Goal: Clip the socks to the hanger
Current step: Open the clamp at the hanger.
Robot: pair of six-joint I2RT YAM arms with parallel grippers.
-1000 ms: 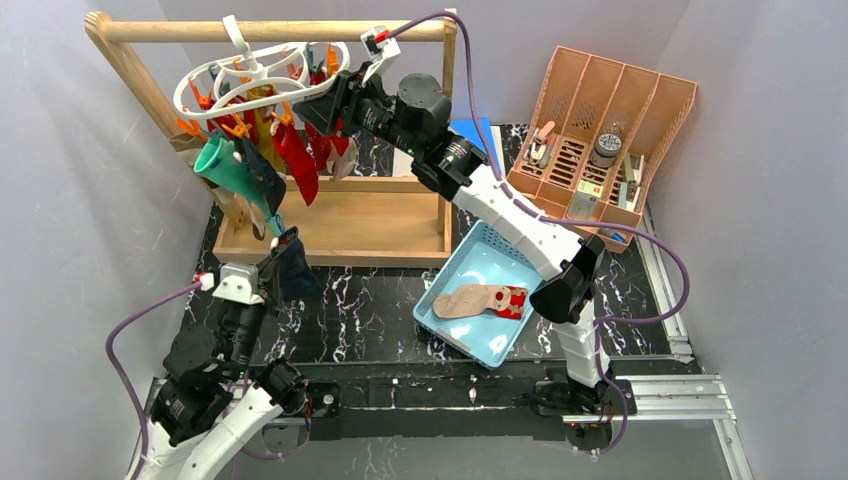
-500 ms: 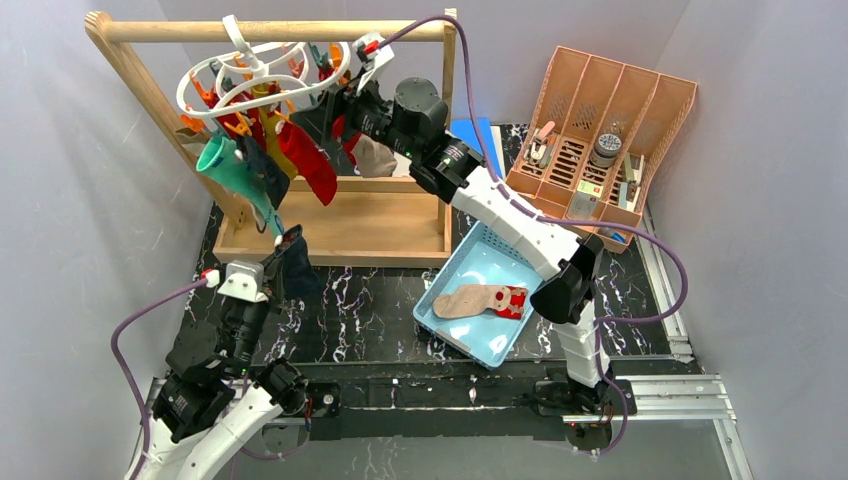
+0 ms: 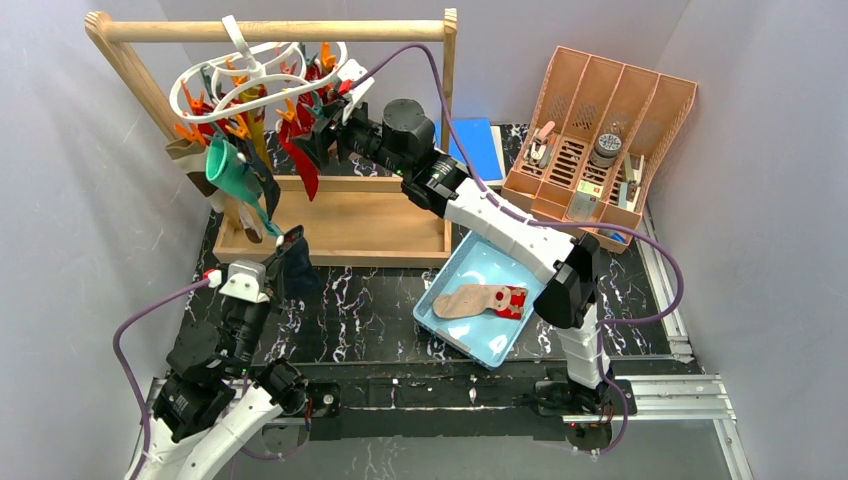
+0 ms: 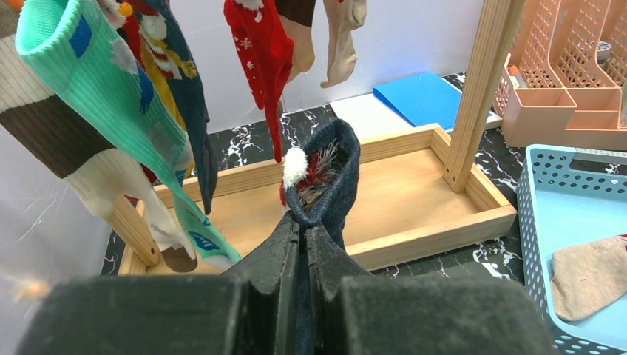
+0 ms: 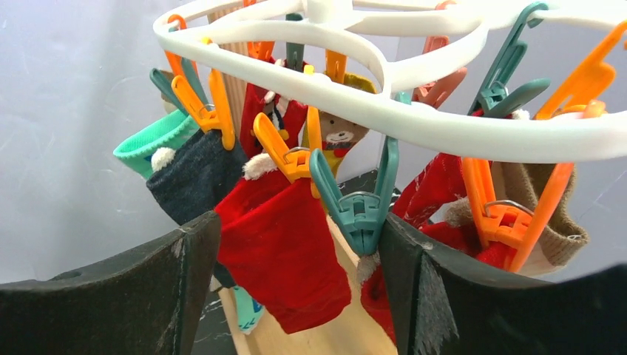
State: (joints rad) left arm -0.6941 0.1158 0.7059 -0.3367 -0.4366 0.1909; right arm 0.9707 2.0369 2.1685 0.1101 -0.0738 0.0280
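Note:
The white ring hanger (image 3: 255, 75) hangs by its hook from the wooden rail, with orange and teal clips. Several socks hang from it: teal (image 3: 232, 172), navy, red (image 3: 300, 155), brown-striped. My left gripper (image 3: 290, 240) is shut on a navy sock (image 4: 325, 188) and holds it up in front of the wooden tray. My right gripper (image 3: 322, 135) is open just under the hanger (image 5: 384, 111); a hanging red sock (image 5: 285, 248) and a teal clip (image 5: 358, 211) lie between its fingers. A beige sock (image 3: 468, 300) with a red cuff lies in the blue basket.
The wooden rail frame (image 3: 280, 30) stands on a wooden tray base (image 3: 350, 225) at the back left. A blue basket (image 3: 470, 262) sits right of centre. A peach desk organiser (image 3: 600, 140) stands at back right. A blue pad (image 3: 480, 135) lies behind the right arm.
My right gripper has moved down a little, and the hanger with its socks has swung left and turned. My left gripper still holds the navy sock in about the same place.

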